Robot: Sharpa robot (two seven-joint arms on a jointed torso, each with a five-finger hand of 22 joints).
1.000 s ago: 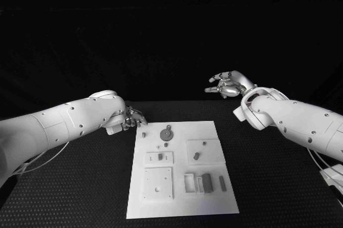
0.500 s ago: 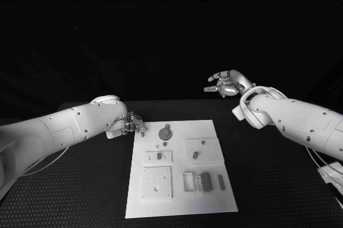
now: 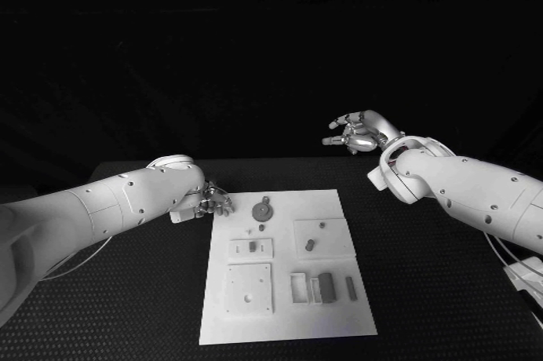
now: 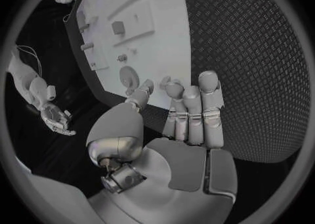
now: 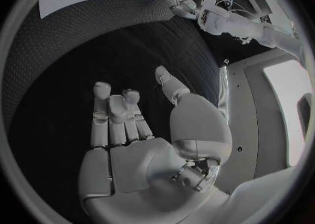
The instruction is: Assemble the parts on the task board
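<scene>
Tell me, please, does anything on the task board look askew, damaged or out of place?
Nothing stands out. The task board lies flat on the table, and its parts, such as the round part, sit on it undamaged. The left hand hovers at its far corner; the right hand is raised, holding nothing.

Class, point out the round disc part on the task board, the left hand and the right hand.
round disc part point(image 3: 261, 212), head view, disc face.
left hand point(image 3: 212, 199), head view, its fingers.
right hand point(image 3: 360, 135), head view, palm.
</scene>
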